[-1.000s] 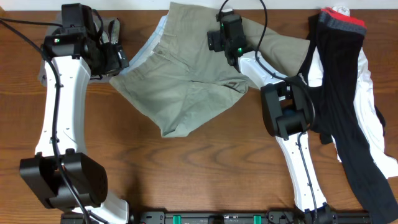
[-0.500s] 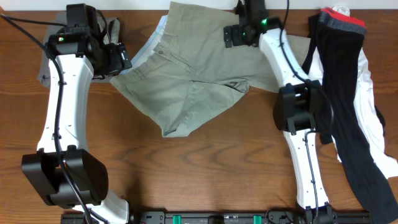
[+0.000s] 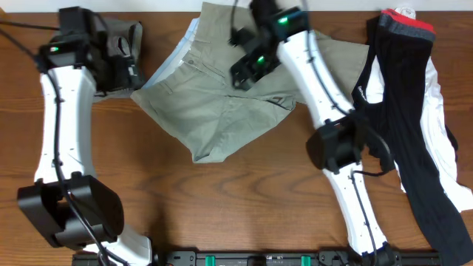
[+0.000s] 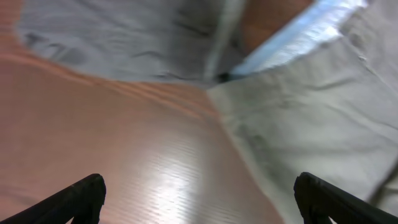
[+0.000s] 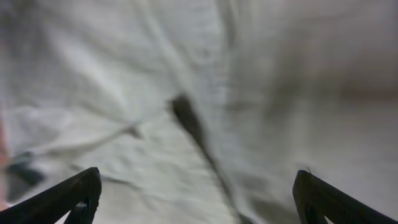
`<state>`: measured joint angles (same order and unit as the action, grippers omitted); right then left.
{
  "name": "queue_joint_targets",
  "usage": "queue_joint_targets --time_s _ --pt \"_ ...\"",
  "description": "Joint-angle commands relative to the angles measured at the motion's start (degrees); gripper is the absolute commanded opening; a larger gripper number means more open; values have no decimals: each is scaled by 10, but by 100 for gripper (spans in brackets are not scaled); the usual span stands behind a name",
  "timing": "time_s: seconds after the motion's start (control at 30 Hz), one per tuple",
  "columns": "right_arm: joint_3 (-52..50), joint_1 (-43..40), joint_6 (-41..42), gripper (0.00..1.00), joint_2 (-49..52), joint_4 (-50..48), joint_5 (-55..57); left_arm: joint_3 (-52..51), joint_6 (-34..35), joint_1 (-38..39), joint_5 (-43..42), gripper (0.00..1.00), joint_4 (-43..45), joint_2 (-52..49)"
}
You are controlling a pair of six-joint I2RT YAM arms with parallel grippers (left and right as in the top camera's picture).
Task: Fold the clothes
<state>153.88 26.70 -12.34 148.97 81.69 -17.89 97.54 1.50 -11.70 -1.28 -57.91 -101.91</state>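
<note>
The wooden table (image 3: 222,199) carries everything. The task's current piece, a pair of khaki shorts (image 3: 214,111), lies spread and rumpled across its upper middle, directly beneath the right gripper (image 5: 199,199) and just off to the right of the left gripper (image 4: 198,200). Well out beyond the right arm sits a heap of black and white clothes (image 3: 414,133) with a red band at its top. Ahead of the left gripper lies a grey garment (image 4: 112,37), and a strip of light-blue cloth (image 4: 298,37) peeks from under the shorts' upper-left edge.

Both grippers hang with fingers spread wide and hold nothing. The left one is over bare wood, with the shorts' corner close by its right finger. The right one is close above the khaki. Its view is blurred, so the dark crease in front of it may be a seam or the fly; I cannot tell which.

The shorts look light, limp woven cotton, likely to drape and drag rather than keep shape. They seem neither slippery nor delicate. A firm pinch on a doubled edge, such as a hem corner or the waistband, should hold better than a pinch on the flat middle.
</note>
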Motion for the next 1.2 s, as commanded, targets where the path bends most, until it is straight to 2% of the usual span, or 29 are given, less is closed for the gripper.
queue_joint_targets --time_s 0.0,0.1,0.27,0.47,0.6,0.93,1.17 --pt "-12 22 129 93 0 -11 -1 2 8 -35 3 98 -5 -7" --pt "-24 52 247 91 0 -25 83 2 27 -51 3 98 -9 -7" --pt "-59 95 379 90 0 -52 264 2 35 -51 2 98 -14 -7" --pt "-107 140 391 90 1 -91 335 2 35 -43 3 98 -31 -7" --pt "-133 148 396 86 1 -111 346 2 35 -43 3 98 -37 -7" --pt "-139 138 395 57 1 -111 346 2 35 -43 3 98 -42 -7" --pt "-140 132 391 24 1 -94 346 2 35 -43 3 98 -44 -7"
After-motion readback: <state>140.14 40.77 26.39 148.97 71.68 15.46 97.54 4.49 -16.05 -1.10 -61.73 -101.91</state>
